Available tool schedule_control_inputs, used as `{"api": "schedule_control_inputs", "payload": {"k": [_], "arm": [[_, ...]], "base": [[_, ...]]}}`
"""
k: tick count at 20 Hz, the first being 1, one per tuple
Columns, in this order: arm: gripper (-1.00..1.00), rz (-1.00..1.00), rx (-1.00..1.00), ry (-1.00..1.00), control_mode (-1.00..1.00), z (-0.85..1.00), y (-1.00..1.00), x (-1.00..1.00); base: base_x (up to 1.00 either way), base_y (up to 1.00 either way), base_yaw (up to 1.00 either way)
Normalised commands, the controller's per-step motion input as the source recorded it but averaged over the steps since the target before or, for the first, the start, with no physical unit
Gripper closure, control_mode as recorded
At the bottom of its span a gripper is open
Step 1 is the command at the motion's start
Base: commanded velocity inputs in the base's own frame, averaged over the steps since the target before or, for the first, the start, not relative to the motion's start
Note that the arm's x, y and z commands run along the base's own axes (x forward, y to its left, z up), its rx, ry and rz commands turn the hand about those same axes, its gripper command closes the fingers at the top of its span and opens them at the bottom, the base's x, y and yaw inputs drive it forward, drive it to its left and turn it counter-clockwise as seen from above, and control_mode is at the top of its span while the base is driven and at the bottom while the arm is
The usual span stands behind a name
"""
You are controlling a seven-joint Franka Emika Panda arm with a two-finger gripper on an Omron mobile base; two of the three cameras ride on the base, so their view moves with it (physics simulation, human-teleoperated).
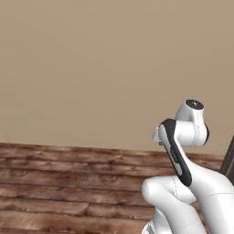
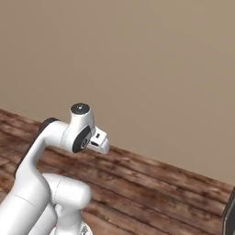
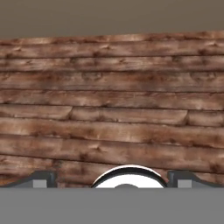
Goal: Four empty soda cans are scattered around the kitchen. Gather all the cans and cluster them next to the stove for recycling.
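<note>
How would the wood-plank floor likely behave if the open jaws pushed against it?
The wood-plank floor would probably stay stiff and unmoving: its planks lie flat and continuous up to the wall. Its matte, grainy look suggests little slipperiness.

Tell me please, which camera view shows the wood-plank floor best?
The hand view: the wood-plank floor spans most of the picture, with grain and board seams clear, above the open gripper. In the left base view and the right base view the floor is a lower strip under the beige wall, partly hidden by the arm.
</note>
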Motion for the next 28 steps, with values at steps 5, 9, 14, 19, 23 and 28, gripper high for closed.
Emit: {"api": "schedule_control_inputs", "payload": {"k": [5, 9, 14, 19, 23, 28], "arm": [[-1.0, 0.0, 0.0, 0.0, 1.0, 0.0, 0.0, 0.0], [-1.0, 0.0, 0.0, 0.0, 1.0, 0.0, 0.0, 0.0], [-1.0, 0.0, 0.0, 0.0, 1.0, 0.0, 0.0, 0.0], [-1.0, 0.0, 0.0, 0.0, 1.0, 0.0, 0.0, 0.0], [-1.0, 0.0, 0.0, 0.0, 1.0, 0.0, 0.0, 0.0], [-1.0, 0.0, 0.0, 0.0, 1.0, 0.0, 0.0, 0.0]], "base": [[0.33, 0.36, 0.26], [0.4, 0.33, 0.26], [0.32, 0.27, 0.28], [0.9, 0.06, 0.09], [0.98, 0.15, 0.04], [0.6, 0.19, 0.27]]}}
